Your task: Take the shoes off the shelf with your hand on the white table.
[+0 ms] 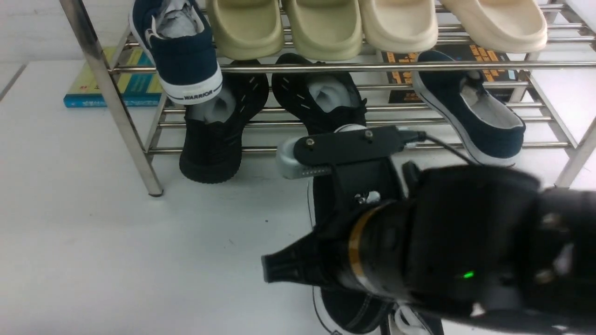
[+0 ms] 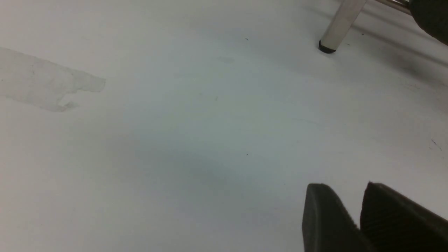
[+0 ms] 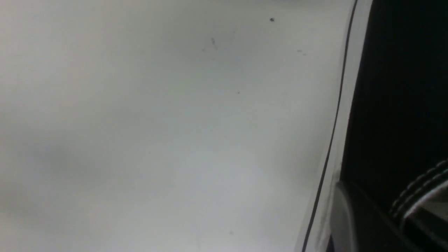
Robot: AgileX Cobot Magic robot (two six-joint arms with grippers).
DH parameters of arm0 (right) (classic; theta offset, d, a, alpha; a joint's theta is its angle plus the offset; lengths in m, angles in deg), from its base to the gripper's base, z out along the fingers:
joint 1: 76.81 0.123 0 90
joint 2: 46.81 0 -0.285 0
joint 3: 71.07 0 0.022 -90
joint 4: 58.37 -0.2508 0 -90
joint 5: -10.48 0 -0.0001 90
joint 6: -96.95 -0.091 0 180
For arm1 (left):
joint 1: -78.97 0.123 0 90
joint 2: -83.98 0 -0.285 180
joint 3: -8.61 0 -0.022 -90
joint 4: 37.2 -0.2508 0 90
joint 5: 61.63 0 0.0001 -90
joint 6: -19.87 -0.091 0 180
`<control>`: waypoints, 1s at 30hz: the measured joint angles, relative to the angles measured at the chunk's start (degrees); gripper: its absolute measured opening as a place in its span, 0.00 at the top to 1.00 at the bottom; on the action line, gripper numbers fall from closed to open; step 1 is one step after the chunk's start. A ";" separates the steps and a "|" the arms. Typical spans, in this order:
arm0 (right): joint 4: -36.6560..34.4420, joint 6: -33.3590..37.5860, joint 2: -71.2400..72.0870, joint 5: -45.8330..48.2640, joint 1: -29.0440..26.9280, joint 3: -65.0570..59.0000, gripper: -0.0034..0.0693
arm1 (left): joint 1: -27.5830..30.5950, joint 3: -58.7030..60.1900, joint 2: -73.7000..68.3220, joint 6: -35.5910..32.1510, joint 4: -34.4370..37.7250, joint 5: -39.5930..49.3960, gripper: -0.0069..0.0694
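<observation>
One black canvas shoe [image 1: 347, 311] with a white-edged sole and white stitching lies on the white table [image 1: 139, 260], in front of the chrome shelf [image 1: 116, 107]. White laces [image 1: 406, 324] show at the bottom edge. My right gripper [image 1: 316, 274] is above it and hides most of it. In the right wrist view the shoe's side [image 3: 392, 105] fills the edge, with the right gripper [image 3: 378, 224] shut above it. I cannot make out the pair's other shoe. My left gripper [image 2: 344, 189] is partly open and empty just above the table.
The lower tier holds two all-black knit sneakers [image 1: 214, 135] and a navy shoe [image 1: 475, 116]. A navy WARRIOR shoe [image 1: 181, 51] and beige slippers [image 1: 326, 28] sit on the upper tier. Books [image 1: 125, 83] lie behind. A shelf leg [image 2: 336, 28] stands near the left gripper.
</observation>
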 joint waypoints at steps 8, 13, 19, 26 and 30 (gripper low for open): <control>2.05 -6.60 -6.69 -2.13 0.21 0.00 0.92 | 0.00 0.00 0.00 0.00 0.00 0.00 0.65; 2.05 -6.67 -8.39 -2.39 0.32 0.00 0.91 | 0.00 0.00 0.00 0.00 0.00 0.00 0.65; 2.21 -5.76 -8.84 -2.56 2.29 0.00 0.90 | 0.00 0.00 0.00 0.00 0.00 0.00 0.65; 1.97 -5.62 -9.28 -1.75 7.28 0.00 0.89 | 0.00 0.00 0.00 0.00 0.00 0.00 0.65; 3.23 -5.62 -9.28 -1.29 7.70 0.00 0.89 | 0.00 0.00 0.00 0.00 0.00 0.00 0.65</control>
